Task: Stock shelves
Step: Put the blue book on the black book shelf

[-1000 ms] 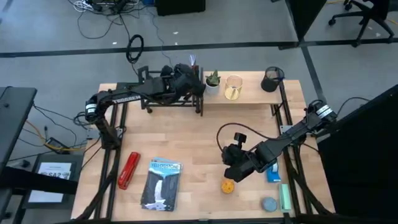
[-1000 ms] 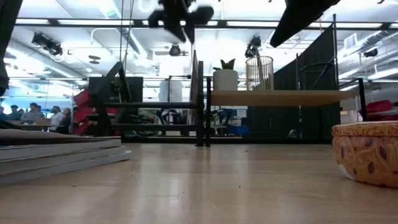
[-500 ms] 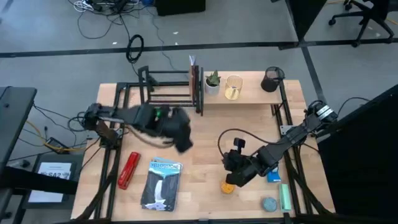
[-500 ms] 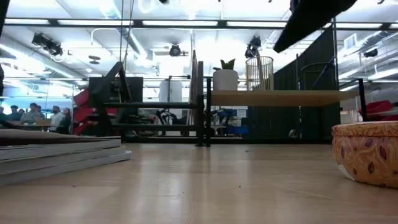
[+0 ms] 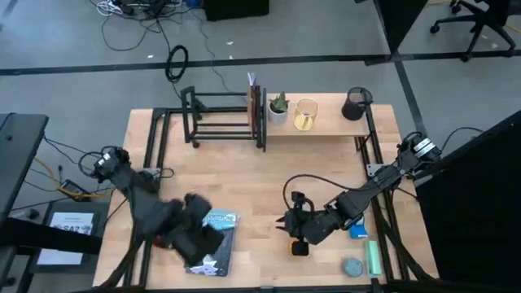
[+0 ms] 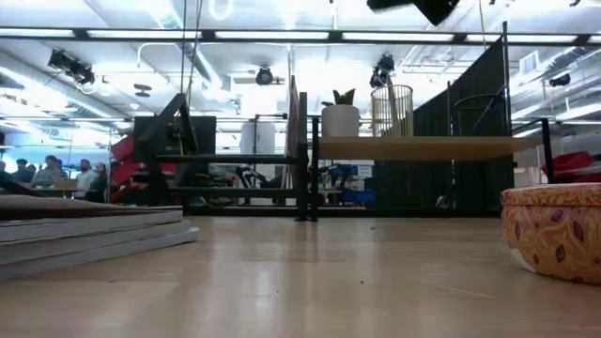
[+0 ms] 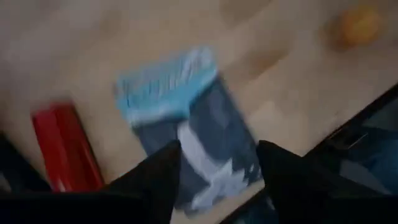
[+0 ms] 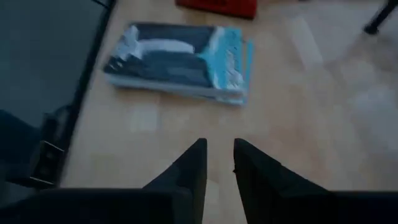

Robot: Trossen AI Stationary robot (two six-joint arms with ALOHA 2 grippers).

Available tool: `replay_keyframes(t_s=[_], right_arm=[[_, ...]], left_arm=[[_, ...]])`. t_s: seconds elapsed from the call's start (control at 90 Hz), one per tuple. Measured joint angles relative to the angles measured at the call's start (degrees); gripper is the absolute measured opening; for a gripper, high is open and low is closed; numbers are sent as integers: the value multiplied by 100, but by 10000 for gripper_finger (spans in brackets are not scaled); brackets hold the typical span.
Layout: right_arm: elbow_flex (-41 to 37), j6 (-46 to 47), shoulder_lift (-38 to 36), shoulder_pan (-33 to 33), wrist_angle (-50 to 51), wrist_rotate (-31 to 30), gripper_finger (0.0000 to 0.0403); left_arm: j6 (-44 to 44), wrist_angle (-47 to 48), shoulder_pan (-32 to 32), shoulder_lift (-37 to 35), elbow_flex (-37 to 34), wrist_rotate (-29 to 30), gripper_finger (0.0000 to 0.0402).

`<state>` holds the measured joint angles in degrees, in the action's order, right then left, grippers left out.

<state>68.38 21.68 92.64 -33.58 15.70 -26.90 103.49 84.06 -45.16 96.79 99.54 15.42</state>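
The black rack [image 5: 221,120] stands at the table's far side, with a thin book [image 5: 253,96] upright at its right end. Beside it, the wooden plank shelf [image 5: 326,124] carries a potted plant [image 5: 278,107], a gold wire cup [image 5: 306,114] and a black mesh cup [image 5: 356,103]. My left gripper [image 7: 217,158] hangs open above a blue-and-dark packet [image 7: 193,130] near the table's front left. My right gripper [image 8: 219,146] is open by a narrow gap and holds nothing. It hovers over bare table beside an orange patterned tin [image 5: 299,247].
A red flat box [image 7: 59,146] lies left of the packet. At the front right lie a blue pack [image 5: 358,230], a green stick [image 5: 373,257] and a grey round lid [image 5: 352,266]. In the low view the tin [image 6: 554,230] stands near at right.
My left gripper has left the black rack and swung toward the table's near edge, ending above the blue-and-dark packet. My right gripper has drifted a little toward the table's left edge, over the orange tin. The book stays upright in the rack.
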Motion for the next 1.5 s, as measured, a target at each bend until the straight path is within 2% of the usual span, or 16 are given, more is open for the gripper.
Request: replay_keyframes(t_s=[0.244,0.467,0.622,0.789,1.078,1.267,1.5], right_arm=[[0,-119,2,89,-423,731,52],[4,16,142,243,-907,1116,52],[7,93,902,371,-1864,1831,52],[164,504,1783,528,-2643,2177,49],[1138,722,3170,785,-2657,2615,33],[1793,605,3596,972,-2425,2869,24],[1849,633,3674,1282,-2333,3006,20]], left_arm=[[1654,-2309,-829,-2,-1944,-324,229],[2200,-2730,-1126,-11,-2980,-206,230],[2296,-3063,-1164,-11,-3539,-64,230],[2443,-3085,-1166,-11,-3860,245,230],[2447,-3891,-1148,-9,-4342,599,230],[2447,-4125,-1092,15,-4483,748,230],[2383,-4480,-995,85,-4483,1275,229]])
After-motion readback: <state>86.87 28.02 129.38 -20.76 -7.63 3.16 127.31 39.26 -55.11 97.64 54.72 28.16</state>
